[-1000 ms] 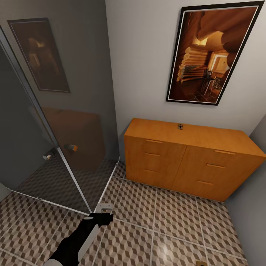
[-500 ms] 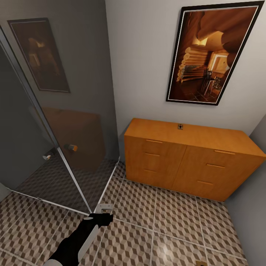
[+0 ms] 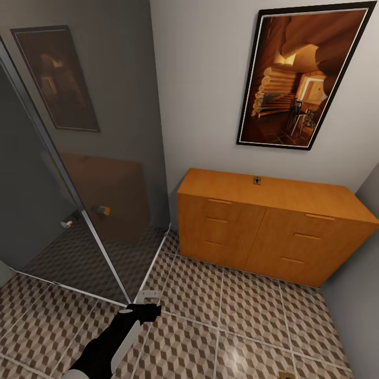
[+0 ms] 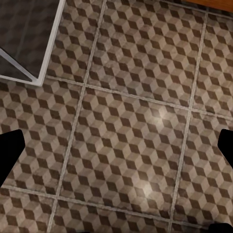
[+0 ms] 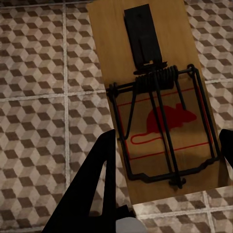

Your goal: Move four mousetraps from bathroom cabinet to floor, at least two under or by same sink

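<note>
Right wrist view: the right tool point(image 5: 165, 145) is clamped on a mousetrap point(image 5: 150, 97), held above the bathroom floor point(image 5: 39, 97). In the left wrist view, the left tool point(image 4: 116, 145) stands apart over bare tiles. In the head view, the cabinet point(image 3: 273, 221) stands shut against the wall, a small dark fitting on its top.

No readable text (the mousetrap point(image 5: 154, 104) bears a red mouse emblem).

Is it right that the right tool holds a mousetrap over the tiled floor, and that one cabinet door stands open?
Not quite. In the head view the cabinet has both front halves shut. The rest holds: in the right wrist view the right tool grips a mousetrap above the tiled floor.
</note>
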